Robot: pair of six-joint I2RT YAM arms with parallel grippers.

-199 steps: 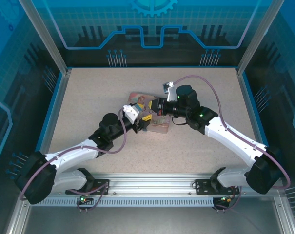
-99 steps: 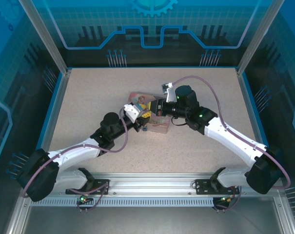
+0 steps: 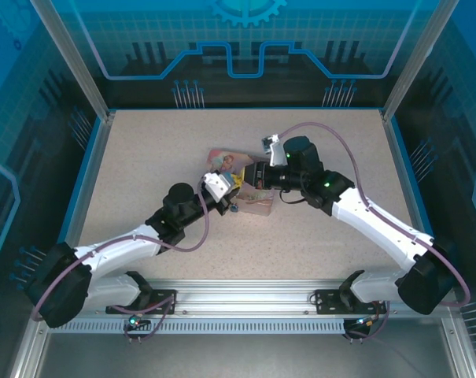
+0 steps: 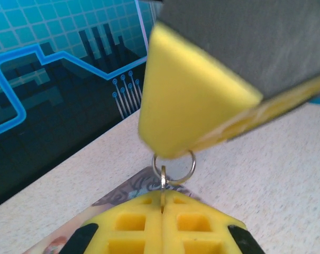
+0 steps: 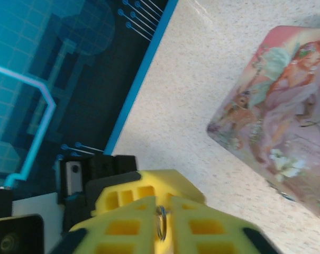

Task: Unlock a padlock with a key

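Left fingers: my left gripper [image 4: 162,193] is pressed closed on the key [image 4: 162,186], a thin metal strip seen edge-on in the seam of the pads.
Ring: 1 small split ring [image 4: 173,166] stands up from the key, its top against a yellow finger of my right gripper [image 5: 161,209].
Right fingers: nearly together, with the ring in the slit. I cannot tell whether they pinch it.
Padlock: tiny blue padlock [image 3: 233,209], just beside the pink tin's [image 5: 276,106] near edge, below my left fingertips.
Tin: lies flat near the middle of the bench [image 3: 143,157].

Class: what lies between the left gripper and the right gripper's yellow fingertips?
A small metal ring spans the gap from the left gripper up to the right gripper's fingertips, in the left wrist view.
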